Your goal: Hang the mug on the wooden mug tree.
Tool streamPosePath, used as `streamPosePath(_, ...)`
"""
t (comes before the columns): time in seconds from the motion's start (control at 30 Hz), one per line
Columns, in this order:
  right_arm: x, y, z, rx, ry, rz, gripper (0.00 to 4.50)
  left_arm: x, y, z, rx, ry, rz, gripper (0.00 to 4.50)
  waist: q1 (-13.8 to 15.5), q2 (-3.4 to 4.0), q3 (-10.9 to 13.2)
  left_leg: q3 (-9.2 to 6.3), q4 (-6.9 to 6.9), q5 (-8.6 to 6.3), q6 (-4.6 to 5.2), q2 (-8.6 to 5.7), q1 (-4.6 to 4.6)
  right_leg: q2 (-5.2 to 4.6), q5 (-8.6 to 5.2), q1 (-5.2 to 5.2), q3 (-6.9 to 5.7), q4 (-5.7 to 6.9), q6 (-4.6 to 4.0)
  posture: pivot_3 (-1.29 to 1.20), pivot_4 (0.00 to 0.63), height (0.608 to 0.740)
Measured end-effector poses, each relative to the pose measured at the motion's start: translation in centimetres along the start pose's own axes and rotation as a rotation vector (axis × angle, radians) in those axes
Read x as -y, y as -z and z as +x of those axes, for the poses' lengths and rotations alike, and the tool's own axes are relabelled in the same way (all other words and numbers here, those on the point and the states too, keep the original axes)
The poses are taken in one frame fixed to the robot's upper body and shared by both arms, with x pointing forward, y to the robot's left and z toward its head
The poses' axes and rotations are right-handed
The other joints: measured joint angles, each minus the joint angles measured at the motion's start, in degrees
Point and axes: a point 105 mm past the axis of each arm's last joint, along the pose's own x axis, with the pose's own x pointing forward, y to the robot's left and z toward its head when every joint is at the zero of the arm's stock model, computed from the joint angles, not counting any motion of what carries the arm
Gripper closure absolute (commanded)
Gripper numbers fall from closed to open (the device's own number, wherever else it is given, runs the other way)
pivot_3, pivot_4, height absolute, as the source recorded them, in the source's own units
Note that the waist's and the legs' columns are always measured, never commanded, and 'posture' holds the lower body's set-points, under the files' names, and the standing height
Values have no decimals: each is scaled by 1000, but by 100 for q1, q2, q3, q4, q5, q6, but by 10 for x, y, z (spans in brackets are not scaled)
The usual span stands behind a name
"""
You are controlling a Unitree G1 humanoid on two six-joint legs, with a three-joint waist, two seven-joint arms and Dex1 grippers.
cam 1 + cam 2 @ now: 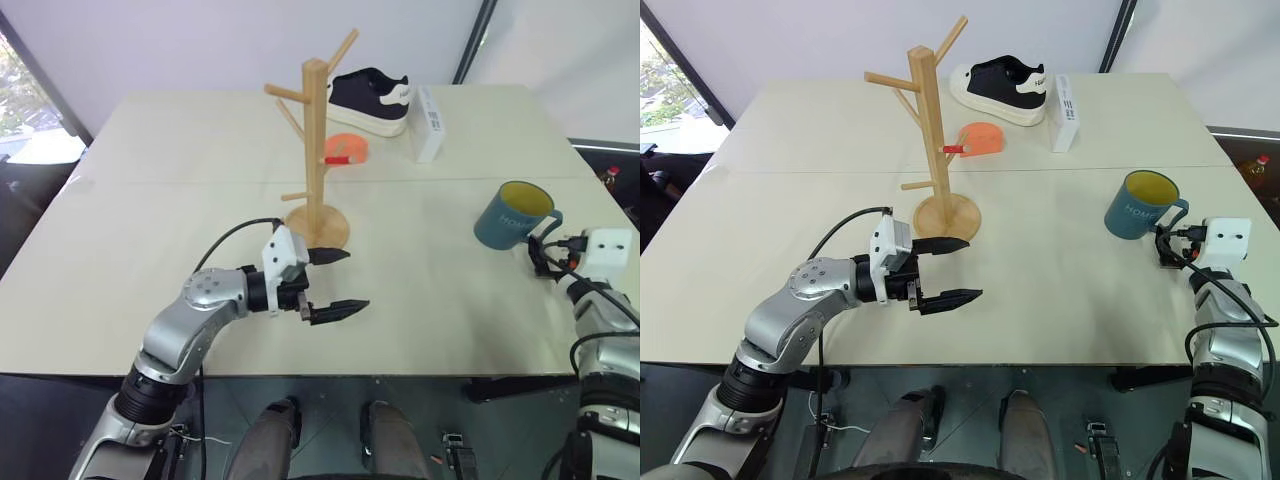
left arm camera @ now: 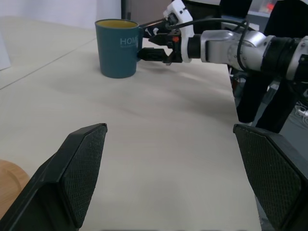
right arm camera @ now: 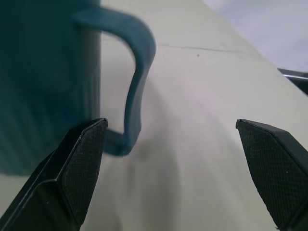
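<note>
Right hand (image 3: 171, 159) spread beside mug (image 1: 512, 215), cream table (image 1: 430, 300), white backdrop (image 1: 200, 40)

Left claw (image 1: 335, 283) level, pointing right, spread wide; right claw (image 2: 155, 44) level, forward, spread wide.

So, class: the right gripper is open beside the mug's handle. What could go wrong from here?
1. The right gripper is close beside the teal mug's handle; a misjudged close could nudge or tip the upright mug.
2. The wooden mug tree stands far across the table, with thin pegs; the handle could miss them.
3. The open left gripper hovers near the tree's base and may obstruct.
</note>
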Motion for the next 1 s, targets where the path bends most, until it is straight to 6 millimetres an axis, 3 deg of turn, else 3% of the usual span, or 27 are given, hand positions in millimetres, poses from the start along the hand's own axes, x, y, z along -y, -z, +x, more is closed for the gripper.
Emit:
streamPosePath(0.17,-5,6,7,-18,-11,24,70,-1,0,0,0,-6,0,0,-10,0,0,1,0,0,0,0,0,1,0,0,2,0,0,0,150,740)
streamPosePath(0.27,-10,5,14,-16,-36,43,873,-1,0,0,0,-12,0,0,-62,0,0,2,1,0,0,0,1,1,1,1,3,1,0,0,150,740)
streamPosePath(0.5,-18,7,16,-14,-87,45,4460,-3,1,-2,-6,-24,-1,0,-95,0,0,2,1,0,0,0,1,2,14,1,4,1,-16,0,150,740)
streamPosePath(0.7,-22,3,16,5,-124,43,4460,-4,4,-6,-7,-42,-14,0,-101,-1,0,2,2,0,0,2,4,6,14,3,7,3,-14,0,150,740)
streamPosePath(0.8,-33,-6,10,41,-207,-16,4460,-9,3,-11,-11,-64,-4,0,-102,1,1,1,0,0,0,5,4,9,14,-1,10,5,-14,0,150,740)
streamPosePath(0.93,-64,-41,0,154,-377,-125,4460,-19,3,-23,-16,-119,1,0,-123,6,3,2,0,0,0,8,5,14,4,-7,16,13,3,0,150,740)
streamPosePath(1.0,-88,-73,-15,229,-535,-235,4460,-29,6,-38,-29,-175,-3,0,-106,16,7,1,0,0,-1,11,5,14,2,-11,18,19,3,0,150,740)
